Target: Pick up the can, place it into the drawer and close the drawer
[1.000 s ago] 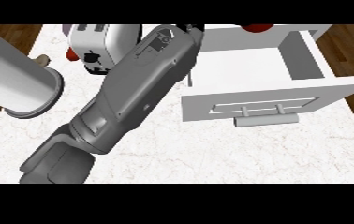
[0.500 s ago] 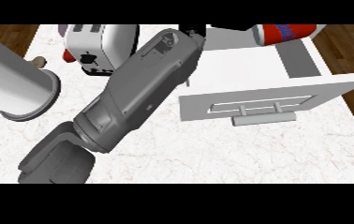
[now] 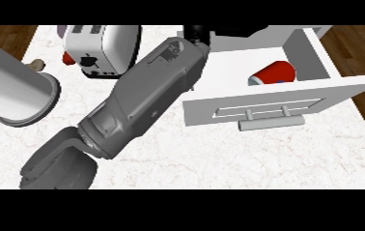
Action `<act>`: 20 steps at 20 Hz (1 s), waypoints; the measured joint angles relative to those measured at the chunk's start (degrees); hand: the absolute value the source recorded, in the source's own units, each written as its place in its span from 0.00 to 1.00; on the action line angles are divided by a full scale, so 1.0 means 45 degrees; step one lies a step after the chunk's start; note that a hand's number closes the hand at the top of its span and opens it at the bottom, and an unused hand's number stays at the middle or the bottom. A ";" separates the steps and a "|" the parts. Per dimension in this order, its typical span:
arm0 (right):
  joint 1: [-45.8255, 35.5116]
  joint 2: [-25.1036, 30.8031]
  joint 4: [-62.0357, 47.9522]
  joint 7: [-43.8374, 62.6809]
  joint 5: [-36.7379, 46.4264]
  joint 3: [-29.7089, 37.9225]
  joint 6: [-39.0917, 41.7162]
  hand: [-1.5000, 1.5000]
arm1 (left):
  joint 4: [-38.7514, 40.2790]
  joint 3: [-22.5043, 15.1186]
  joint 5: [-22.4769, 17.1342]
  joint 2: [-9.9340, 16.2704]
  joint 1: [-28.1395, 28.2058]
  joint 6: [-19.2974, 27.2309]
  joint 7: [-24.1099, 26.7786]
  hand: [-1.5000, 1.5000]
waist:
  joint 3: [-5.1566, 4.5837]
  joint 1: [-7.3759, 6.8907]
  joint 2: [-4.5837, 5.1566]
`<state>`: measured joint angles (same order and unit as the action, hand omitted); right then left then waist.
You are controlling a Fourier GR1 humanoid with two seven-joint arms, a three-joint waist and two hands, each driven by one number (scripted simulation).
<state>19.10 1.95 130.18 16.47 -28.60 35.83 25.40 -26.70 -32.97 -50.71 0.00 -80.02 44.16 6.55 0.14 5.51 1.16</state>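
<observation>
The marble counter (image 3: 235, 157) fills about as much of the view as half a second ago, and the white drawer (image 3: 271, 97) shows whole, pulled open at the right with its handle (image 3: 271, 123) facing near. A grey forearm (image 3: 146, 99) crosses the middle, slanting from the near left up to the far centre, much as before. The toaster (image 3: 103, 46) stands at the far left, with a grey cylinder (image 3: 21, 97) at the left edge. The red can (image 3: 273, 73), which earlier was at the far edge beyond the drawer, now lies on its side inside the drawer, against the front wall. The left hand (image 3: 196, 32) shows only as a dark patch at the far end of the forearm, left of the can and apart from it; whether its fingers are spread or curled cannot be told.
</observation>
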 measured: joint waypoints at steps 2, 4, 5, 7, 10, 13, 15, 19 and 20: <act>-0.0045 0.0114 0.0114 0.0126 -0.0133 0.0092 -0.0082 0.00 | 0.0054 -0.0064 -0.0220 0.0002 0.0070 0.0041 0.0243 0.00 | -0.0004 0.0000 0.0001; -0.0088 0.0179 0.0213 0.0246 -0.0240 0.0146 -0.0174 0.00 | 0.0030 -0.0205 -0.0445 0.0002 -0.0004 0.0234 0.0333 0.00 | -0.0005 0.0036 0.0000; 0.0109 0.0059 0.0401 0.0269 -0.0277 0.0084 -0.0159 0.00 | -0.0033 -0.0283 -0.0543 0.0000 -0.0038 0.0348 0.0328 0.00 | -0.0006 0.0023 -0.0020; 0.0060 -0.0053 0.0334 0.0164 -0.0145 0.0015 -0.0117 0.00 | -0.0065 -0.0394 -0.0779 0.0003 0.0032 0.0447 0.0495 0.00 | -0.0004 0.0017 -0.0008; -0.0224 0.0201 0.0666 -0.0117 0.0241 0.0159 -0.0078 0.00 | -0.0045 -0.0406 -0.1061 0.0002 0.0157 0.0378 0.0960 0.00 | -0.0007 0.0029 0.0018; -0.0511 0.0628 0.0828 -0.0909 0.1086 0.0367 0.0317 0.00 | -0.0124 -0.0340 -0.1335 0.0000 0.0083 0.0326 0.1153 0.00 | -0.0008 -0.0003 0.0028; -0.0737 0.0828 0.0984 -0.1239 0.1551 0.0267 0.0507 0.00 | -0.0145 -0.0274 -0.1489 0.0000 0.0183 0.0149 0.1487 0.00 | -0.0012 -0.0087 0.0029; -0.1255 0.0821 0.1229 -0.2000 0.2899 -0.0285 0.0727 0.00 | -0.0369 -0.0401 -0.1751 0.0002 0.0039 0.0237 0.1815 0.00 | -0.0013 -0.0254 -0.0003; -0.1407 0.0815 0.1377 -0.2077 0.3387 -0.0518 0.0730 0.00 | -0.0353 -0.0408 -0.1792 0.0001 -0.0021 0.0221 0.1901 0.00 | -0.0013 -0.0301 0.0007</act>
<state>12.77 5.62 136.38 7.12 -13.36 33.50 28.68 -28.29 -34.81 -58.77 0.00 -80.11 45.15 15.11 0.08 4.16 1.19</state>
